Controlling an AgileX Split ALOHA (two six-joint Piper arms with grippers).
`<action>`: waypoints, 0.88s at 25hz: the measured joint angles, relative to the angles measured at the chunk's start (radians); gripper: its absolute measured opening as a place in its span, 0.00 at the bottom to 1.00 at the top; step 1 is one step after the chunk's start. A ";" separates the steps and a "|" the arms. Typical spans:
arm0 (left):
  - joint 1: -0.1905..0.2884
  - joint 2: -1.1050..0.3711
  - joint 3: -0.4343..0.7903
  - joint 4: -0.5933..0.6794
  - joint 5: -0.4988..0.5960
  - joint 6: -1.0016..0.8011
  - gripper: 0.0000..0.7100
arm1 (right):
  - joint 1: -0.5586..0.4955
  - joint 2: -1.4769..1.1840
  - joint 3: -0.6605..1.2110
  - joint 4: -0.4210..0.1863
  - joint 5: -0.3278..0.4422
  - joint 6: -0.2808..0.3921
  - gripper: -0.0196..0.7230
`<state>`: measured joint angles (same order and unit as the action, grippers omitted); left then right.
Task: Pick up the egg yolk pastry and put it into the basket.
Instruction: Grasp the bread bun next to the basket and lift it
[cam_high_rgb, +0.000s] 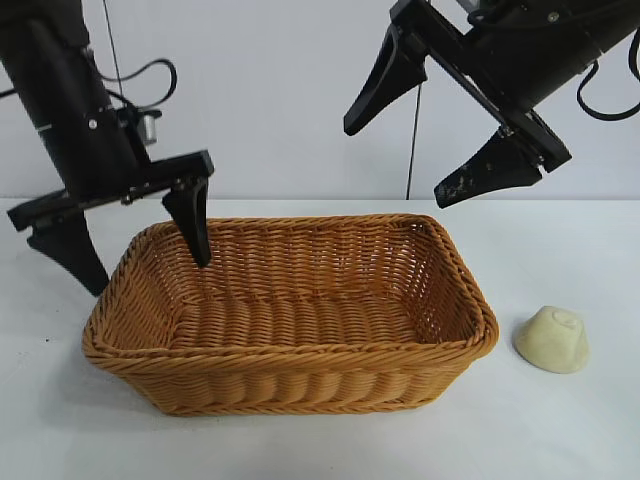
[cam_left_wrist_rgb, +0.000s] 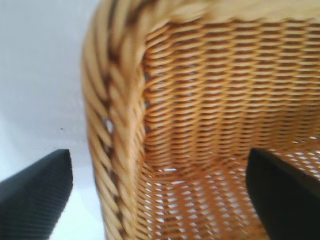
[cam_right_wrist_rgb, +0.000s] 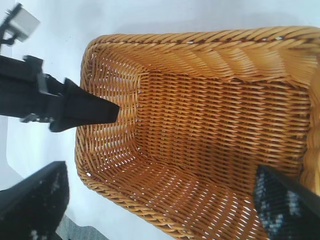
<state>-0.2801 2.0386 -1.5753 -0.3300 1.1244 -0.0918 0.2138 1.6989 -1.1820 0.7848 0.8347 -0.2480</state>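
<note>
egg yolk pastry (cam_high_rgb: 552, 339) beside basket (cam_high_rgb: 290, 355), judged light, crumbly | sides to be gripped gently | left gripper (cam_high_rgb: 135, 240), right gripper (cam_high_rgb: 430, 125): jaws open, empty

We see three views. The exterior camera faces both arms, slightly raised, over the white counter (cam_high_rgb: 560, 440). The left wrist camera looks down, very near the corner of the basket (cam_left_wrist_rgb: 120, 125). The right wrist camera looks down from higher above. All three share the basket (cam_high_rgb: 300, 330) (cam_right_wrist_rgb: 210, 125).

Orange-brown woven basket (cam_high_rgb: 300, 340), pale cream-yellow egg yolk pastry (cam_high_rgb: 552, 340), white table (cam_high_rgb: 560, 430)
</note>
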 joint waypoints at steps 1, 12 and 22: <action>0.000 -0.009 -0.023 0.009 0.018 0.000 0.98 | 0.000 0.000 0.000 0.000 0.000 0.000 0.96; 0.059 -0.023 -0.140 0.159 0.067 -0.019 0.98 | 0.000 0.000 0.000 0.000 0.003 0.000 0.96; 0.265 -0.024 -0.140 0.239 0.078 -0.026 0.98 | 0.000 0.000 0.000 0.000 0.003 0.000 0.96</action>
<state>-0.0153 2.0145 -1.7153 -0.0912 1.2027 -0.1177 0.2138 1.6989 -1.1820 0.7848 0.8376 -0.2480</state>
